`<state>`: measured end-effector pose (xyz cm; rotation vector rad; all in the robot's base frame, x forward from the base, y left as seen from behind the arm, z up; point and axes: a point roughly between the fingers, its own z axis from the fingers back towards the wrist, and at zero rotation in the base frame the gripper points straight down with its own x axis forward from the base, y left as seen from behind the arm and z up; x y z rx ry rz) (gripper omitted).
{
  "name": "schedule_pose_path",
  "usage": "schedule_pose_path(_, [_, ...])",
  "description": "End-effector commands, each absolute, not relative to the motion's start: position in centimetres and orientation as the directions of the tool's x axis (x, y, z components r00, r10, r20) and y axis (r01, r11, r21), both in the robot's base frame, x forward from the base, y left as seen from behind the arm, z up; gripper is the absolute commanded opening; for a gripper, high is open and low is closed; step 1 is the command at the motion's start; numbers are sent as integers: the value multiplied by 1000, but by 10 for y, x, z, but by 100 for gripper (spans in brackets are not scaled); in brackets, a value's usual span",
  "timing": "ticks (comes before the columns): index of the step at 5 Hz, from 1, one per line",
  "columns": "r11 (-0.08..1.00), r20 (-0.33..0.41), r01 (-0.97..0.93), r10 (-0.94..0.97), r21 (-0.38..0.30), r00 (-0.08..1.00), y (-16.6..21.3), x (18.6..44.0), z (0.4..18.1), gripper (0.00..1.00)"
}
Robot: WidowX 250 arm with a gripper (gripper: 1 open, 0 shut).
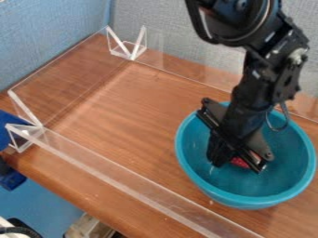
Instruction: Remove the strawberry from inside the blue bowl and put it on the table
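claw: black robot gripper (pixel 229 160) is seen pinched shut, apparently on the small red toy strawberry (pixel 250 164)
where: inside the big teal-blue plastic bowl (pixel 196 160), lower right of frame
way out: bare reddish-brown wooden table (pixel 118 107) is found to the upper left, over the rim

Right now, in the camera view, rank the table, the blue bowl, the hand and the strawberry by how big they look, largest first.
1. The table, filling most of the view.
2. The blue bowl.
3. The hand, shut inside the bowl.
4. The strawberry, only a small red bit showing by the fingers; mostly hidden, so its real extent is unsure.
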<state>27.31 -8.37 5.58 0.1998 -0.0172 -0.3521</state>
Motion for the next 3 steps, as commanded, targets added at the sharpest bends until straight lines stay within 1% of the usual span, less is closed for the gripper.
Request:
schedule_pose_path(1, [925, 79, 318, -340, 207, 937, -83, 283, 91, 0])
schedule_pose_path(2, [928, 123, 289, -324, 234, 938, -74, 287, 120, 0])
schedule_pose_path(3, [936, 168, 231, -281, 266, 945, -55, 291, 152, 0])
